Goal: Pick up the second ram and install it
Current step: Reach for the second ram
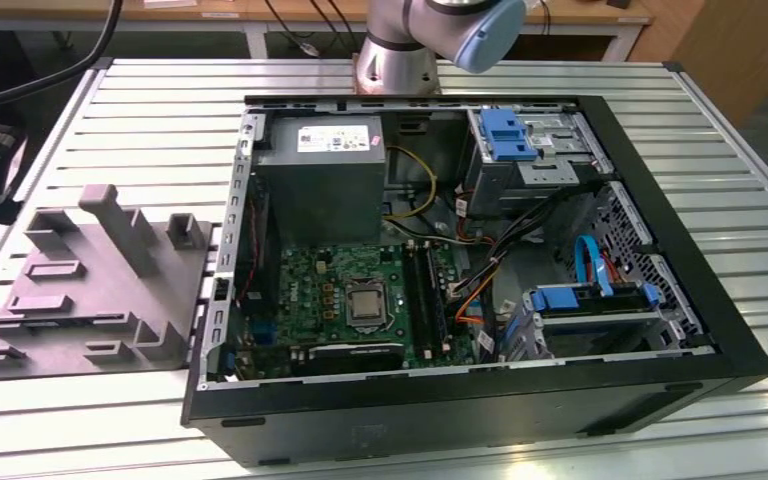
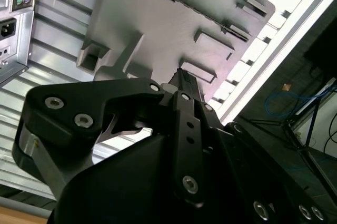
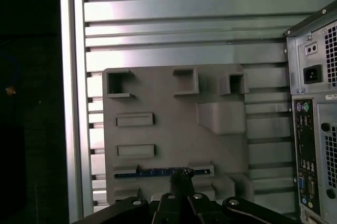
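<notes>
One blue ram stick stands on edge in a narrow groove of the grey holder tray, which sits on the slatted metal table just beside the open computer case. The pincer hangs right over the stick, its dark end at or on the stick's upper edge; it is together, not clamped on the stick. We judge the pick-up to be the step in hand, with the stick not yet lifted from its groove. Getting it out calls for a square hold across the thin board and a straight pull, since a tilt could jam it. The tray's other pockets look bare. The case holds a green main board and a grey power box; we cannot tell whether a stick is seated in the board's black slots.
</notes>
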Controlling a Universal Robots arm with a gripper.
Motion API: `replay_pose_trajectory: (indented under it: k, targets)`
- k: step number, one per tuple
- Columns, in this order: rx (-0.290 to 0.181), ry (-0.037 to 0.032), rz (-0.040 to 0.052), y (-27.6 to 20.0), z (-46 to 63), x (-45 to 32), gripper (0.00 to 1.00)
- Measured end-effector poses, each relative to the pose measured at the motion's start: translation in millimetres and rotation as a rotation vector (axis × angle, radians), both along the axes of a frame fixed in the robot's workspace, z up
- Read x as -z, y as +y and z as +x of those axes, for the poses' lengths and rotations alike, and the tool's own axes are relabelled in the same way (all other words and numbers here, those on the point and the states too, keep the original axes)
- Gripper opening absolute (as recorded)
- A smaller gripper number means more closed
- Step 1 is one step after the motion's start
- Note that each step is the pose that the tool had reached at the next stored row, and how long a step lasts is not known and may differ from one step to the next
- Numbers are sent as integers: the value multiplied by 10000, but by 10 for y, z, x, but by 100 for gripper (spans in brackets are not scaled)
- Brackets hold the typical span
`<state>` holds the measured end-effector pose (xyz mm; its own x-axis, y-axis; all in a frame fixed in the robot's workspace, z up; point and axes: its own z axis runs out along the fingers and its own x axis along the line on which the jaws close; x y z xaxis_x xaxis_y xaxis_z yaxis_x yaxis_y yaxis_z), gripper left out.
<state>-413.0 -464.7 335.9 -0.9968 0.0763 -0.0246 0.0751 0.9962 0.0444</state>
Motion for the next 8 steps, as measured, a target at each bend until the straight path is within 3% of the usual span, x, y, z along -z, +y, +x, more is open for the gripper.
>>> replay_pose_trajectory:
  k: [8]
  targets:
    - [-1, 0, 0, -103, -44, 64, 10]
